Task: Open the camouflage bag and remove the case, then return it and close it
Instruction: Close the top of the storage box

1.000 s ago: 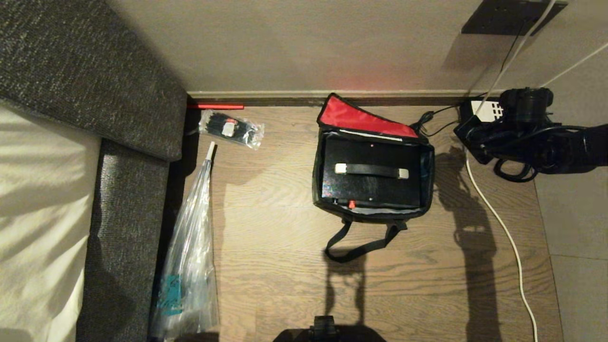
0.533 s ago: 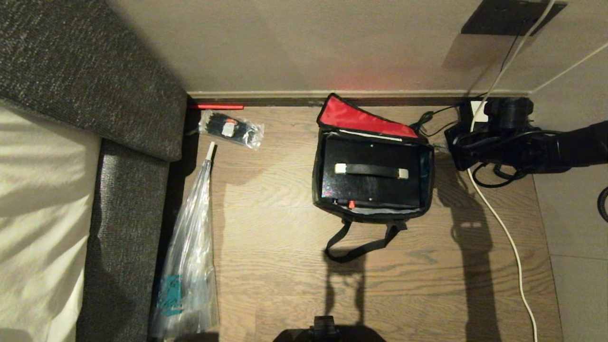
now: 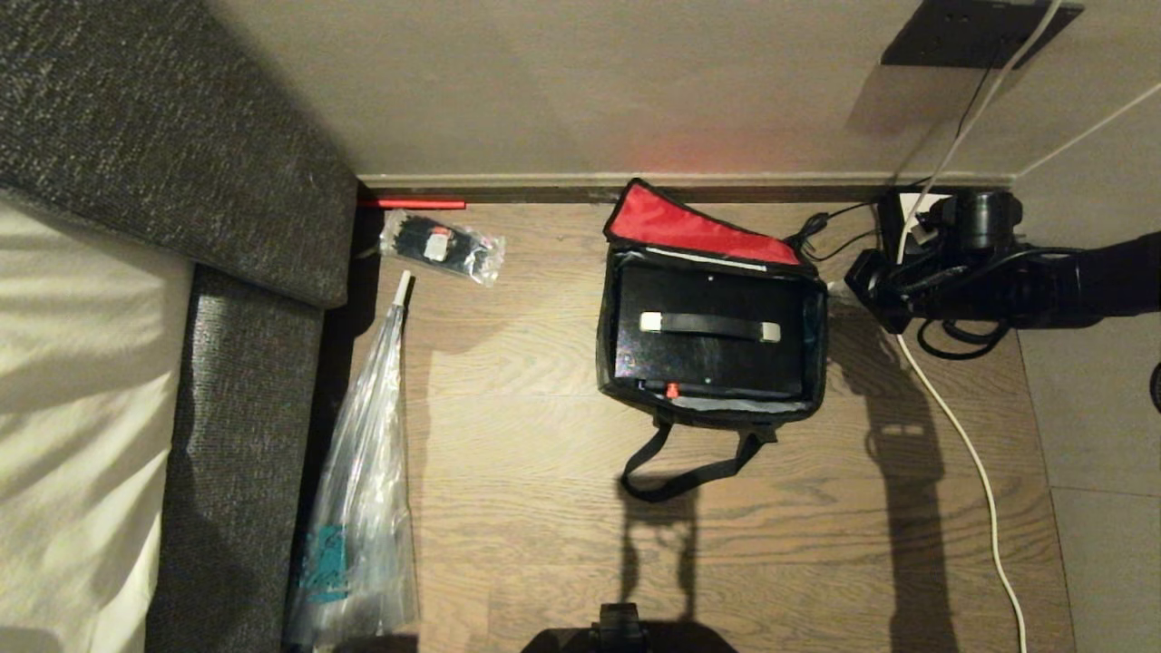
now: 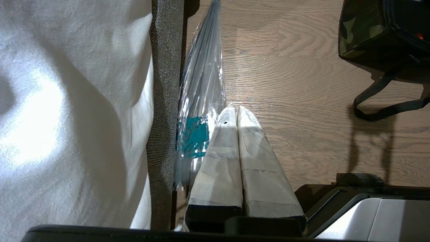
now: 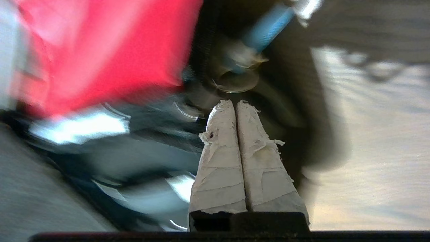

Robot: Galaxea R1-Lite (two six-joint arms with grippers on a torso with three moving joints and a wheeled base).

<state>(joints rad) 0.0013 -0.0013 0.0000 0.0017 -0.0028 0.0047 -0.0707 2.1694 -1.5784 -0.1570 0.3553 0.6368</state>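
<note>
Reaching in from the bag's [image 3: 712, 336] side, the right gripper [image 3: 857, 288] hangs just beside its rim — the case [image 3: 707, 340] lies inside, lid up. Its wrist view shows the fingers [image 5: 220, 141] pressed together; spreading them at the power strip to the bag's right comes next, I judge. Left gripper [image 4: 237, 112] parked, pressed together too.

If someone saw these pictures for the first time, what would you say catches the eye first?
First, the open camouflage bag on the wooden floor by the wall, its red lid lining flipped up toward the wall. Inside it lies the black case with its pale-ended handle. Just to the bag's right, the right end effector hovers at the bag's upper right corner, fingers shut and empty.
</note>
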